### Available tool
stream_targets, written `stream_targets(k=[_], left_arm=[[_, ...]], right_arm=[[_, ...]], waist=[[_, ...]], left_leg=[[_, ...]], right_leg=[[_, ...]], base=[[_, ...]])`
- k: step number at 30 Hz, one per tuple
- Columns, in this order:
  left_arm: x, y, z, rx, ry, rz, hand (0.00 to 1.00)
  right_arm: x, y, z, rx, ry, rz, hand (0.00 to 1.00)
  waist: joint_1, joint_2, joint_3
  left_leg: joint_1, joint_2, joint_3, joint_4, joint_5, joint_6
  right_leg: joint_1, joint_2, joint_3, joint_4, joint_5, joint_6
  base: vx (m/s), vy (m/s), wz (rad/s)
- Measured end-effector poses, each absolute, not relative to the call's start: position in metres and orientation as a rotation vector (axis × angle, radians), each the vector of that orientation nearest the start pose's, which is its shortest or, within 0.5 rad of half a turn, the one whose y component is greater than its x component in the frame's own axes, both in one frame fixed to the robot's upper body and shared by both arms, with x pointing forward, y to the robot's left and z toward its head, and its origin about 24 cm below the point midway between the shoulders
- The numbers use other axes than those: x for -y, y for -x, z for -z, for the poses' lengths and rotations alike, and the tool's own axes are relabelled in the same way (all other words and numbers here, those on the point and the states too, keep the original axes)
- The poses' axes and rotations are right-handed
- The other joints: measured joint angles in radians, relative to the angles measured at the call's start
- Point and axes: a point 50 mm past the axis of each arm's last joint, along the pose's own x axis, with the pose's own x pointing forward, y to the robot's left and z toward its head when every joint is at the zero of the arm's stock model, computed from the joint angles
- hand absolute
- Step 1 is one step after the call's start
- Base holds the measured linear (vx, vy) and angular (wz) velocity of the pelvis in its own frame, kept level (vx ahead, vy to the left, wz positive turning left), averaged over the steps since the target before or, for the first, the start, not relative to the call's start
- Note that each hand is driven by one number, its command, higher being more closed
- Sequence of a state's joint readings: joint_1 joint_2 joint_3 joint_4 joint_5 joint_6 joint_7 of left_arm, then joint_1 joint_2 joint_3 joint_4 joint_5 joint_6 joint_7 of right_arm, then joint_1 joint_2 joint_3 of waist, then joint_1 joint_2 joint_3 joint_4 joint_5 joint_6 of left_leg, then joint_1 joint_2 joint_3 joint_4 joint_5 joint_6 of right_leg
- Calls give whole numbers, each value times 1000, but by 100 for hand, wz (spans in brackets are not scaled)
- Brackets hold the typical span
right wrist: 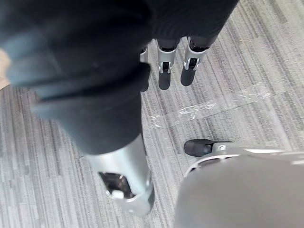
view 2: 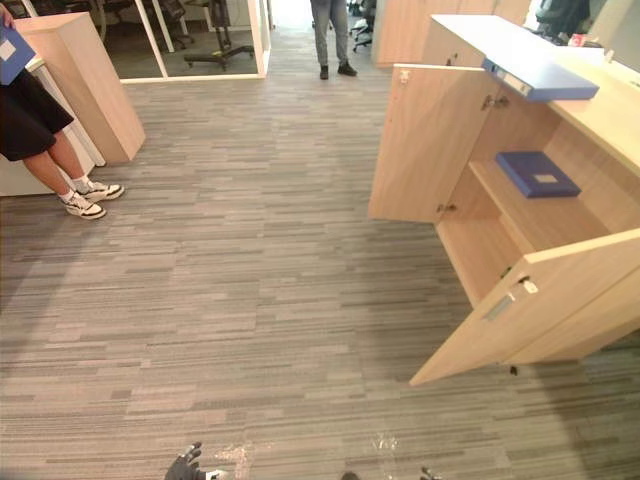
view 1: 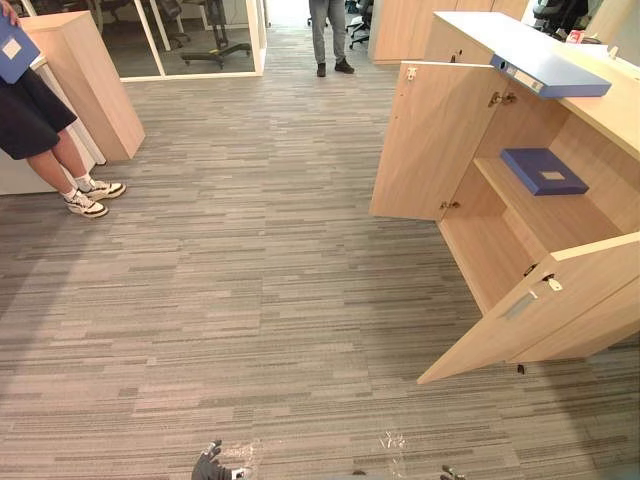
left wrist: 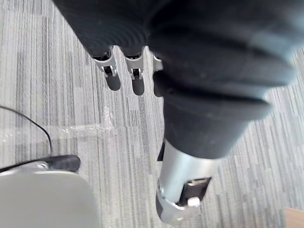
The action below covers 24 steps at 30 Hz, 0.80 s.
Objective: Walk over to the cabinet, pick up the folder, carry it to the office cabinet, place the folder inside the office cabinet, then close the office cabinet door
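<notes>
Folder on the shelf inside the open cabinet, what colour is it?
The folder is dark blue; the left eye view shows it best.

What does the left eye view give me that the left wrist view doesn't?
Left eye: the open office cabinet with a blue folder on its shelf, a second folder on top, and a person holding a third folder. Left wrist: the left hand close up, fingers straight, holding nothing. Both: the striped carpet and that hand.

The left robot hand (left wrist: pixel 137 81) and the right robot hand (right wrist: pixel 164 72) both hang low at the near side, fingers straight and relaxed, thumbs apart, both empty.
</notes>
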<state>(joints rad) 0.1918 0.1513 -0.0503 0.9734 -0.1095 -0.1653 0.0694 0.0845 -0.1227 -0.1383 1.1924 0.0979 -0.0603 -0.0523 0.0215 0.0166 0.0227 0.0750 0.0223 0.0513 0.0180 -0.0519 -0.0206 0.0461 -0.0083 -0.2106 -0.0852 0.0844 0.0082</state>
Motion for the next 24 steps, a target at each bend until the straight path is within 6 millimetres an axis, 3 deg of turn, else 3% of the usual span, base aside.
stream_targets(k=[8,12,24], left_arm=[[-203,-85,153,-949,20,-229,0],[-200,-89,151,-930,25,-221,0],[-177,-111,146,-859,-158,-2,0]], right_arm=[[193,-88,167,-1142,-75,271,0],[192,-88,168,-1143,-79,269,0],[186,-91,168,-1134,-77,246,0]], waist=[[10,-12,10],[13,-15,13],[6,-34,25]], left_leg=[[14,-2,6,-15,7,-4],[15,-2,-2,-15,10,0],[27,-1,3,-34,10,-1]], right_leg=[[6,-4,-10,-6,-2,14],[4,-4,-21,-6,-10,15],[7,-2,-25,-6,-9,7]], base=[[-45,1,-3],[-50,-12,7],[21,9,-2]])
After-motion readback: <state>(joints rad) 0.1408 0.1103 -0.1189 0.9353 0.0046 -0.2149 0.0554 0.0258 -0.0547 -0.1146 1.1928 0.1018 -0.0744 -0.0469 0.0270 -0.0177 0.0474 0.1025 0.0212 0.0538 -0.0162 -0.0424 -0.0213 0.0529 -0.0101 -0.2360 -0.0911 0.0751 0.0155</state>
